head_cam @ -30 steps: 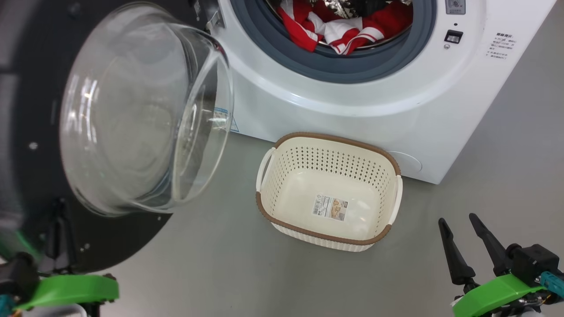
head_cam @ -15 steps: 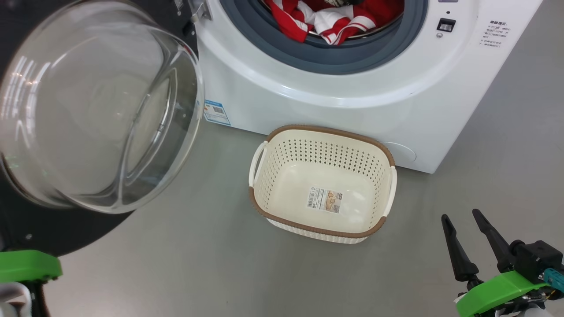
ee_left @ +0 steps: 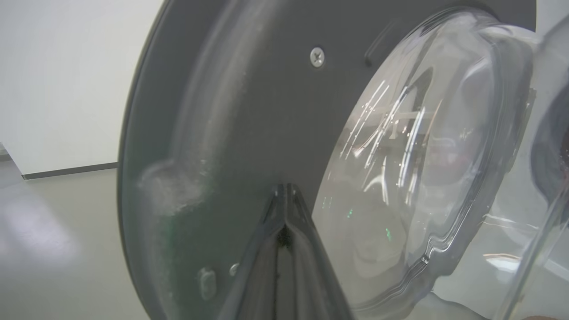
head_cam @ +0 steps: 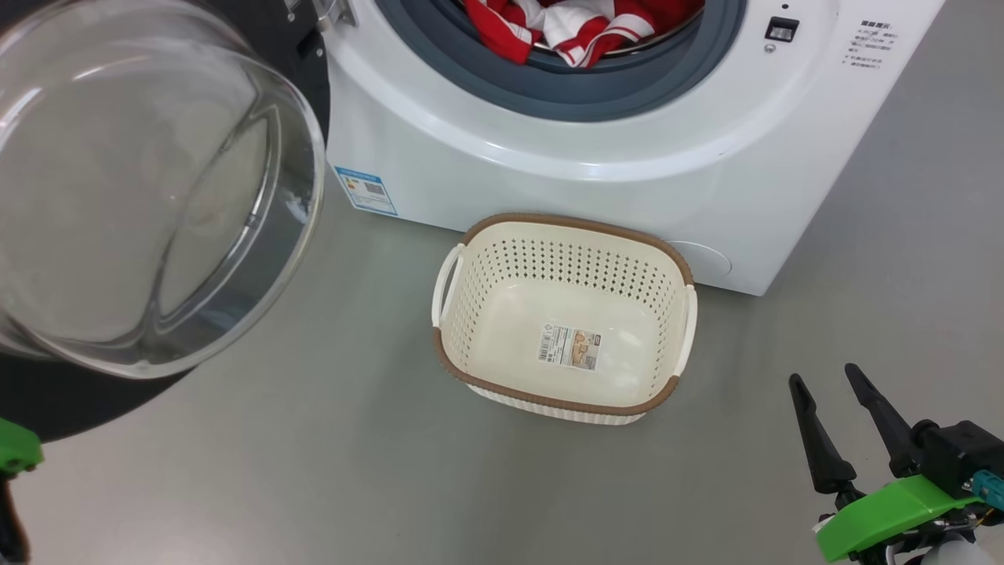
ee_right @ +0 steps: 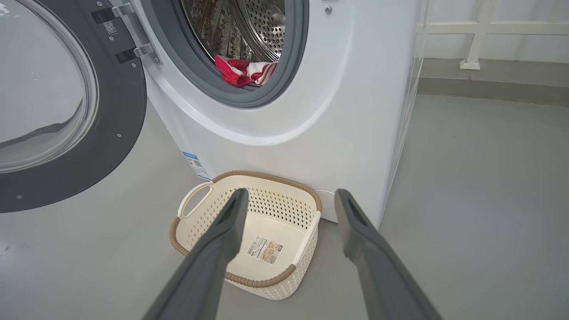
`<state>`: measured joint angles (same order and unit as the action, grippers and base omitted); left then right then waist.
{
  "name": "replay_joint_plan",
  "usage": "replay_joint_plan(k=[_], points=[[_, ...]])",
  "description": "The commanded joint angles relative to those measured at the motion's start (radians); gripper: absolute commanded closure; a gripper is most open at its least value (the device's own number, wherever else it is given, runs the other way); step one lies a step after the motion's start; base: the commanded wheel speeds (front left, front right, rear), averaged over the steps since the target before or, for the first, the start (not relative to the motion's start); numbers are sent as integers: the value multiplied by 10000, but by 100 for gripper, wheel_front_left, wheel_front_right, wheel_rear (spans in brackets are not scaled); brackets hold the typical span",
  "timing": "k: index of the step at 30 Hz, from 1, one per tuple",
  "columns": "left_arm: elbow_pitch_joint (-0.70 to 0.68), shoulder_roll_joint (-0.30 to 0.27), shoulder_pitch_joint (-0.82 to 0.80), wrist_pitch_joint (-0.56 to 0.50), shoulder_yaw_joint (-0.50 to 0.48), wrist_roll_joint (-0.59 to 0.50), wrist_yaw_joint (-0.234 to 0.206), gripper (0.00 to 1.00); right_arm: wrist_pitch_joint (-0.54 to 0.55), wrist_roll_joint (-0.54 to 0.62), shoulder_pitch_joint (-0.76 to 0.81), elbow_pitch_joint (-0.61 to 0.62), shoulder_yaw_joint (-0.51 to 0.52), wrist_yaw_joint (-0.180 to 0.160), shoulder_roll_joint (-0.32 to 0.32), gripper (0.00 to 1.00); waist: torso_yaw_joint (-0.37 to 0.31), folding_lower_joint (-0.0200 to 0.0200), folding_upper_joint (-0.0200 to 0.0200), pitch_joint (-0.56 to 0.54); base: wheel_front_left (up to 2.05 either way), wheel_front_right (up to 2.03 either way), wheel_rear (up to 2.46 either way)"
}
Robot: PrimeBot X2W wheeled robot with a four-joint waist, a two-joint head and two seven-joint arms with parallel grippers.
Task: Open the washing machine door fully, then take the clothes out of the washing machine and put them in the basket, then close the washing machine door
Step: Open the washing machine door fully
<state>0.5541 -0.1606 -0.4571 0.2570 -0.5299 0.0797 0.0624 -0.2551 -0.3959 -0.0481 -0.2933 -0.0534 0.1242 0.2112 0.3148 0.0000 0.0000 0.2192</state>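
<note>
One washing machine (head_cam: 549, 173) stood at the far side, its one round door (head_cam: 157, 196) swung open to the left. One bundle of red and white clothes (head_cam: 569, 27) lay inside the machine's mouth, on the lower part of the grey ring (head_cam: 549, 90). One cream basket (head_cam: 576, 226) sat on the floor (head_cam: 314, 471) just in front of the machine, with two white handles (head_cam: 445, 286) and one sticker (head_cam: 568, 348) inside. Of the two grippers, the left gripper (ee_left: 284, 189) was clenched on nothing, tips at the door's dark inner rim. The right gripper (head_cam: 823, 375), near right, gaped with nothing between its fingers.
</note>
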Motion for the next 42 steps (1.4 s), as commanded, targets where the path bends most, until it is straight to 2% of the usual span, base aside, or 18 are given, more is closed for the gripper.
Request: replay_joint_plan(k=[1,9,17,19,20,21,22,25,26,27,28,29,30,31,38,42], points=[[10,-748,-321,48,-421,-93,3,100,-67,144,-215,249,-254,65,169,0,-27,0,0,14,0,0,0],[447,-962,-560,48,-637,-214,93,100,-67,157,-198,228,-192,65,145,0,-119,0,0,-77,0,0,0],[315,-788,-193,48,-686,-235,369,100,-67,149,-85,208,-106,65,53,0,-141,0,0,-378,0,0,0],[186,-686,-42,48,-634,-228,450,84,-67,147,-62,210,-77,65,33,0,-144,0,0,-452,0,0,0],[113,-634,37,48,-609,-225,483,84,-67,148,-46,209,-62,65,24,0,-141,0,0,-496,0,0,0],[18,-567,134,48,-581,-230,510,67,-67,144,-35,208,-52,65,18,0,-145,0,0,-528,0,0,0],[-94,-482,242,48,-544,-228,537,60,-67,141,-22,204,-42,65,10,0,-148,0,0,-574,0,0,0],[-477,-206,614,48,-411,-246,593,51,-67,130,23,195,-6,65,-8,0,-156,0,0,-701,0,0,0],[-628,-102,752,48,-373,-243,606,42,-67,125,48,190,3,65,-18,0,-160,0,0,-743,0,0,0],[-628,-102,752,48,-373,-243,606,42,-67,125,48,190,3,65,-18,0,-160,0,0,-743,0,0,0],[-773,2,896,48,-314,-245,620,30,-67,123,65,191,13,65,-28,0,-168,0,0,-778,0,0,0],[-914,97,1036,48,-241,-251,631,24,-67,120,84,191,22,65,-37,0,-173,0,0,-812,0,0,0],[-1064,189,1167,48,-191,-245,640,5,-67,118,103,195,36,65,-45,0,-180,0,0,-837,0,0,0],[-1199,274,1310,48,-102,-245,649,0,-67,117,124,199,68,65,-59,0,-189,0,0,-881,0,0,0],[-2356,846,2253,48,732,151,677,0,-67,90,228,267,271,65,-114,0,-326,0,0,-993,0,0,0],[-3015,976,2759,48,1651,456,680,0,-67,85,285,307,408,65,-149,0,-464,0,0,-1051,0,0,0]])
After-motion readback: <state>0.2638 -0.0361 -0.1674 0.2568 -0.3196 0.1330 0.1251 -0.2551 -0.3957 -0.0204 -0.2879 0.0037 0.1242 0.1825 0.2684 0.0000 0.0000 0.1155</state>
